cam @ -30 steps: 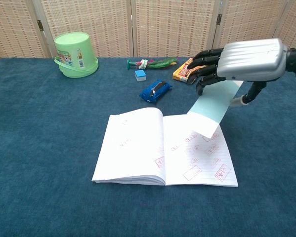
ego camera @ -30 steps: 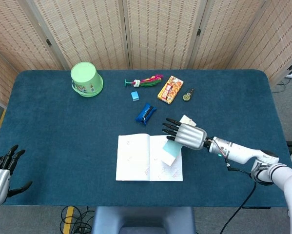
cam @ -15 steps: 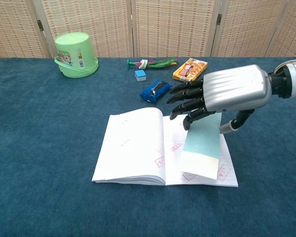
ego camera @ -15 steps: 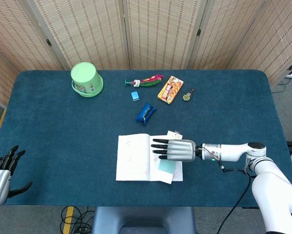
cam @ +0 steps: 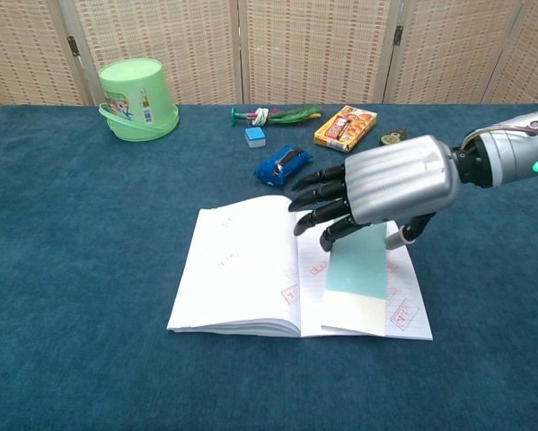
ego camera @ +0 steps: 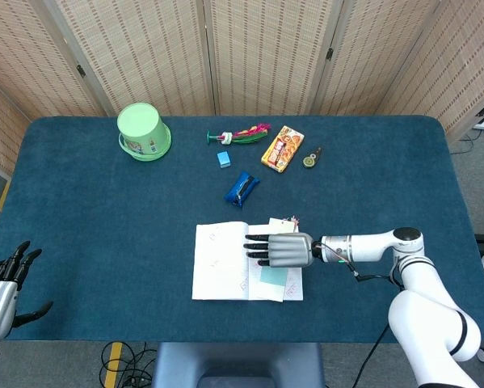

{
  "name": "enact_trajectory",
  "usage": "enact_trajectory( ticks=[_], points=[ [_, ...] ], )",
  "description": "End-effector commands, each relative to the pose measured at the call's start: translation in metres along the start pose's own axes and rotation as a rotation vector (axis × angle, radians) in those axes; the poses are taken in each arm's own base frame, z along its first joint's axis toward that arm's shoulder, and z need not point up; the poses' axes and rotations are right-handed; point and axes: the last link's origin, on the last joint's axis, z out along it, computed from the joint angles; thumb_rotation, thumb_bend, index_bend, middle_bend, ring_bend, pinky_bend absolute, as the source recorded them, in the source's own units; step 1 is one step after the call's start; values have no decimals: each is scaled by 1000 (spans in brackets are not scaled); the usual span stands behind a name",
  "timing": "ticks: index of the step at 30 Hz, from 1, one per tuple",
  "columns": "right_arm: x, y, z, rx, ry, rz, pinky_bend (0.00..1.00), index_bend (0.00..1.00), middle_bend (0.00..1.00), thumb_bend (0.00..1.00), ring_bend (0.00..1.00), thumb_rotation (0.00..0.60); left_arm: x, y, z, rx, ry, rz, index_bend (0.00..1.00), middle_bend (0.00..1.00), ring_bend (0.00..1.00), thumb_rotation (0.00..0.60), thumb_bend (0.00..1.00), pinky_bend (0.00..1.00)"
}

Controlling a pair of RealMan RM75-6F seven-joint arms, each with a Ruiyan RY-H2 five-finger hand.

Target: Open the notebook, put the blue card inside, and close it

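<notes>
Lowered over the last second: right hand (cam: 390, 189) down from the far right of the notebook (cam: 251, 269) to just above its right page, fingers stretched toward the spine. Blue card (cam: 358, 274) brought along, earlier dangling tilted in the air, now lying nearly flat on the right-hand page, its far end tucked under the palm and apparently still pinched there; actual release not visible from either view. In the head view, same story: right hand (ego camera: 278, 250) covering the upper part of the right page, blue card (ego camera: 272, 277) peeking out below it, near edge close to the bottom of the page. Notebook (ego camera: 225, 263) open flat, unmoved, toward the front edge of the desk, a little right of centre.

Left hand (ego camera: 1, 291) idle off the front-left corner of the desk, fingers spread, gripping nothing, unchanged.

Meaning for the task: opening done, insertion all but done. Remaining, by judgement: letting go of the card without dragging it, then folding one cover over to close. Risk: card sliding out past the page edge on withdrawal, being so near the bottom margin.
</notes>
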Motion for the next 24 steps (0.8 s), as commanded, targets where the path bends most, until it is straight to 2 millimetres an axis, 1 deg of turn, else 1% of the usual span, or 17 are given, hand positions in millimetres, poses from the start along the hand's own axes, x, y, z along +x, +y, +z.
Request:
enact_trajectory(
  ticks=[1,11,16,24],
  points=[
    [0,3,6,-2,-9,-19,0,403,96,146,0,600,0,0,0,0,0,0,140,59,181,600,167,217],
    [4,9,16,-6,-6,-43,0,385,73,113,0,600,0,1,1,1,2,0,140,59,181,600,167,217],
    [6,5,20,27,6,-51,0,382,73,110,0,600,0,1,1,4,-3,4,140,59,181,600,168,216],
    [5,-2,20,64,7,-61,0,382,73,111,0,600,-1,1,1,5,-5,4,140,59,181,600,168,216]
  ],
)
